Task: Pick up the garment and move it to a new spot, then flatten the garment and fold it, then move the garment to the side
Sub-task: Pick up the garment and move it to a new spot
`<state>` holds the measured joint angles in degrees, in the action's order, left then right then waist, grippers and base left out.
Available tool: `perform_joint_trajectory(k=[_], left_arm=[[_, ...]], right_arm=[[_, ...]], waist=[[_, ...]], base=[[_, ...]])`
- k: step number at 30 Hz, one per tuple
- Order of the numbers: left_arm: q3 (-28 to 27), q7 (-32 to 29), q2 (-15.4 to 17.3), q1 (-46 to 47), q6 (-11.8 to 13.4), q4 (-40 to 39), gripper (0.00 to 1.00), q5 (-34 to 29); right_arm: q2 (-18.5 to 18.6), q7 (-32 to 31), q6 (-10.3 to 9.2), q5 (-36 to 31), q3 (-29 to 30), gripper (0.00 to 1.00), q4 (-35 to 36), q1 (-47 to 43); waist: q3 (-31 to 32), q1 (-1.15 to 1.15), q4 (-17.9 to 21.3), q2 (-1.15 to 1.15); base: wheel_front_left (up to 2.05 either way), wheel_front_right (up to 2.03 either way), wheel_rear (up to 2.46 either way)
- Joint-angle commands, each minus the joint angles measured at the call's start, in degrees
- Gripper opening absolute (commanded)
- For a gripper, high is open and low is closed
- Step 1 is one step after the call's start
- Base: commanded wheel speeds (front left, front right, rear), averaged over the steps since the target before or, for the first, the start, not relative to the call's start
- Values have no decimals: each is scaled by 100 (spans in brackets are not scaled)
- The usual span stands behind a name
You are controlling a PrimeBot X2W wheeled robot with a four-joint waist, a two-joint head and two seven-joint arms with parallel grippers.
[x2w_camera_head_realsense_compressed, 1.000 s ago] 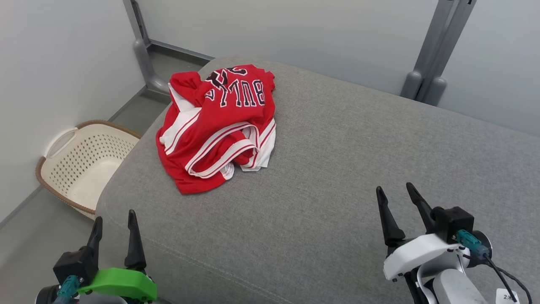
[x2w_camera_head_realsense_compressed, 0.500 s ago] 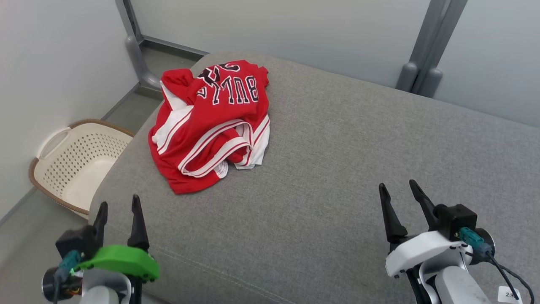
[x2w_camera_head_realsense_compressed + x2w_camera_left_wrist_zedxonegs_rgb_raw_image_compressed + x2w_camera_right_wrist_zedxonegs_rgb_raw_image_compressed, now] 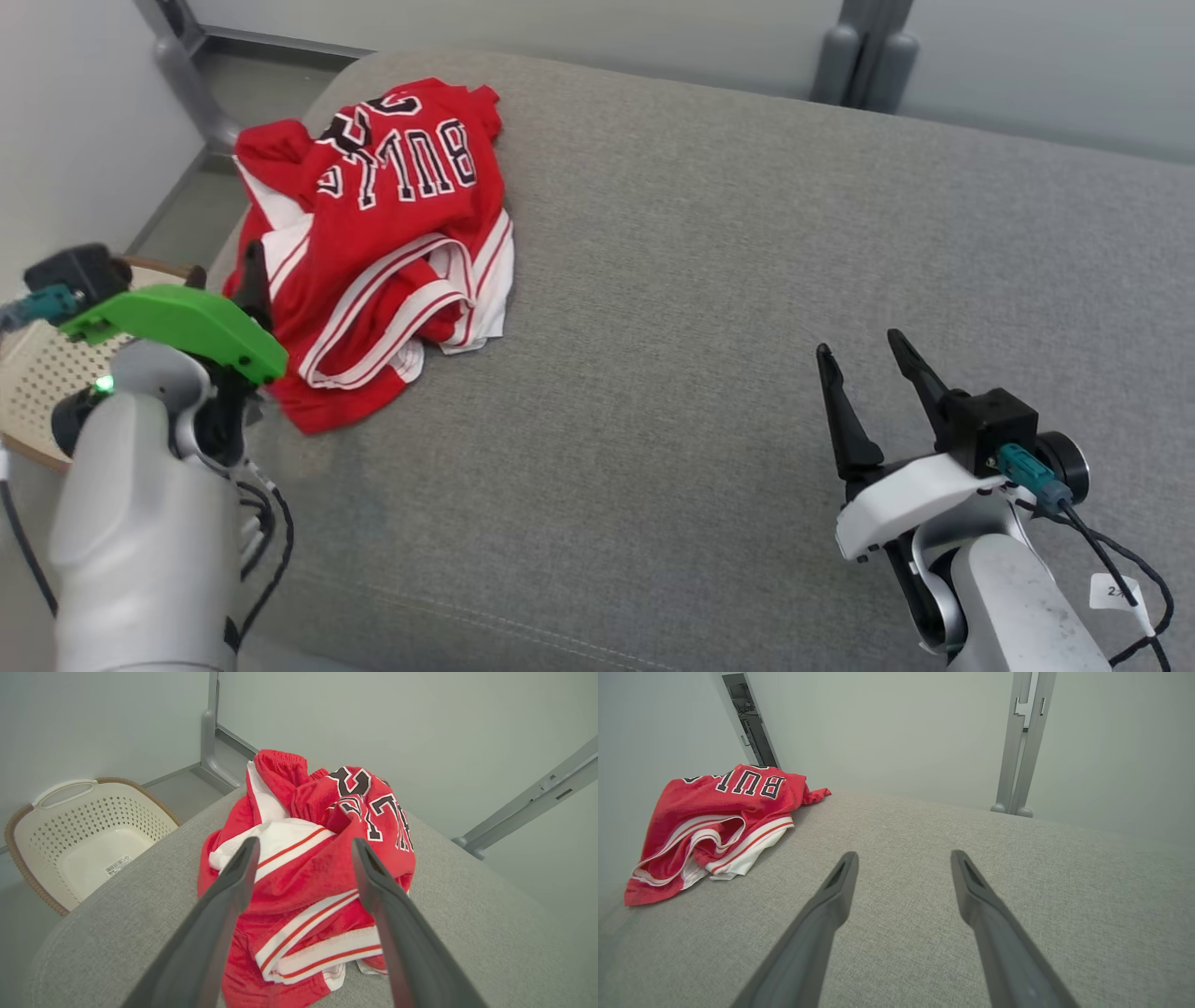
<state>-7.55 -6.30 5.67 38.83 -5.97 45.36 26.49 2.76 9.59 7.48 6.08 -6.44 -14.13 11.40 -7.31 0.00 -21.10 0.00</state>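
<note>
The left gripper [image 3: 304,843] is now closing in on the crumpled red garment [image 3: 392,215], jaws wide, holding nothing; the garment is lying at the far-left corner of the grey cushion [image 3: 700,280]; the right gripper [image 3: 860,343] is idling open, empty; pickup is starting.

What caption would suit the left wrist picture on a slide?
Open left hand aimed at a crumpled red jersey on a grey cushion, with a basket on the floor beside it.
</note>
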Motion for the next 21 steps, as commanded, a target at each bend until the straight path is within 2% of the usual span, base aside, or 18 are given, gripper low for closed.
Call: perform_joint_trajectory(k=[1,9,13,20,21], left_arm=[[-94,-161,102,244,8,133,100,143],[-257,-1126,668,969,160,702,100,391],[-213,-1387,939,1040,349,869,100,280],[-214,-1601,1029,980,509,1031,100,328],[-199,-1608,1020,959,510,1031,56,320]], right_arm=[[23,-37,3,-55,-53,100,85,92],[22,-147,3,-136,-232,100,372,277],[21,-175,3,-101,-274,100,460,310],[21,-129,3,-36,-237,100,425,246],[21,-127,3,-28,-233,100,407,234]], waist=[[-485,0,565,0],[-943,0,1219,0],[-1074,0,1438,0],[-1084,0,1581,0],[-1059,0,1580,0]], base=[[0,0,0],[0,0,0],[0,0,0],[0,0,0],[0,0,0]])
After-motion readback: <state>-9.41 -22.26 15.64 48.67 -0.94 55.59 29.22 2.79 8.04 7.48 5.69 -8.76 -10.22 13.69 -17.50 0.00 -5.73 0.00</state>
